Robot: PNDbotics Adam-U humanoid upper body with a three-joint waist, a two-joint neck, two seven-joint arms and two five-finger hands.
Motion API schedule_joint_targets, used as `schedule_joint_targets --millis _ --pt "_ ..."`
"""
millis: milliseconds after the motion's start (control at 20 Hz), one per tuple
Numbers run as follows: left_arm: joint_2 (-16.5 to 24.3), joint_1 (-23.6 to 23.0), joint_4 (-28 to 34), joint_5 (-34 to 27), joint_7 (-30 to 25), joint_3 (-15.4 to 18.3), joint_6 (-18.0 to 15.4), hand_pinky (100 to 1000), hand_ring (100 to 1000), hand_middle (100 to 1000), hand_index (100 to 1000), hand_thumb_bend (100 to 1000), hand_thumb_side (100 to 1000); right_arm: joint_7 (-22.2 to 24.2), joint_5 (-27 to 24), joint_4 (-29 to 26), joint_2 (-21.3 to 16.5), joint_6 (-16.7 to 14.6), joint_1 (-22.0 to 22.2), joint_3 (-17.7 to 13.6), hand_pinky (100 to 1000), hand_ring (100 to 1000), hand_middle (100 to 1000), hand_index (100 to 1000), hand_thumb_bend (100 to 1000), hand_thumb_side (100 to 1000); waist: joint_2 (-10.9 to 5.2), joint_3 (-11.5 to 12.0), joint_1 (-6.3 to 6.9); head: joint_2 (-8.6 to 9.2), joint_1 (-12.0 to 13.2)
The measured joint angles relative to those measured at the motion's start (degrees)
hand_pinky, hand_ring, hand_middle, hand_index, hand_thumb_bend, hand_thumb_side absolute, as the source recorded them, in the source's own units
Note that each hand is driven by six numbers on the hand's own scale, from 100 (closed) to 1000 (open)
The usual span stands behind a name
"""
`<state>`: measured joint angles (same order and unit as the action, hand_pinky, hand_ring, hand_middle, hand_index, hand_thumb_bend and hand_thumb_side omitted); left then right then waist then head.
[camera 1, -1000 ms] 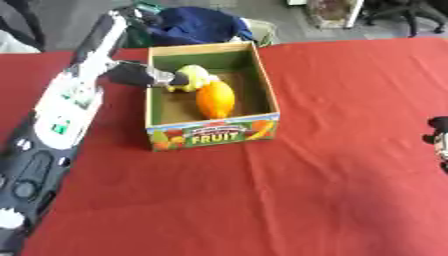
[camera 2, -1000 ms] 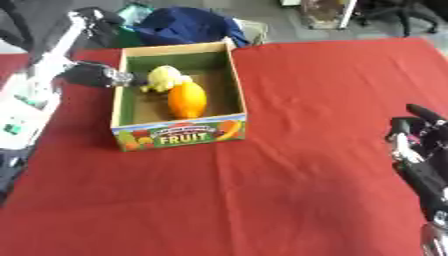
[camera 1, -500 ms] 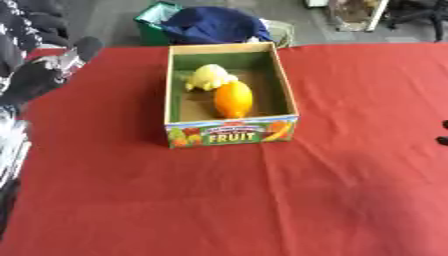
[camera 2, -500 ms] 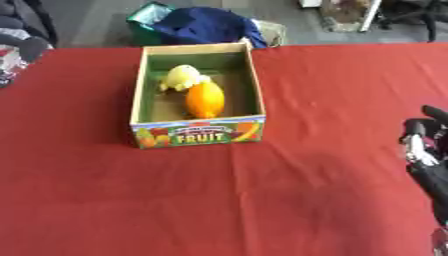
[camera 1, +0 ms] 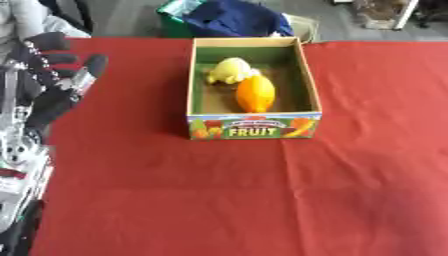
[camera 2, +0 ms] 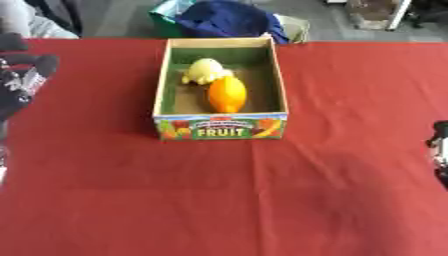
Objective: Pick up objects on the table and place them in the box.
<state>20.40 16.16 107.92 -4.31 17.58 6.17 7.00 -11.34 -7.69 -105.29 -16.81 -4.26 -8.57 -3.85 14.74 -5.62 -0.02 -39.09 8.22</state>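
An open cardboard box (camera 1: pixel 254 131) marked "FRUIT" on its front panel is seen standing on the red table (camera 1: pixel 262 200), towards the far middle. Inside it, a pale yellow turtle-shaped toy lies at the back, and an orange fruit (camera 1: pixel 255 93) lies just in front, the two touching. The left hand (camera 1: pixel 54 80) is held at the left edge, well apart from the box, with fingers spread and nothing held. Only a dark sliver of the right hand (camera 2: pixel 440 150) shows at the right edge; its fingers cannot be made out.
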Motion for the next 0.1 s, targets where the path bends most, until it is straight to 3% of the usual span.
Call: schedule_joint_targets --millis 100 --pt "-0.93 -0.36 -0.27 -0.05 0.0 0.02 0.0 559 634 611 715 753 298 0.0 0.0 0.0 0.04 0.0 0.01 0.0 683 778 628 814 100 254 -0.01 0.0 -0.1 -0.66 0.02"
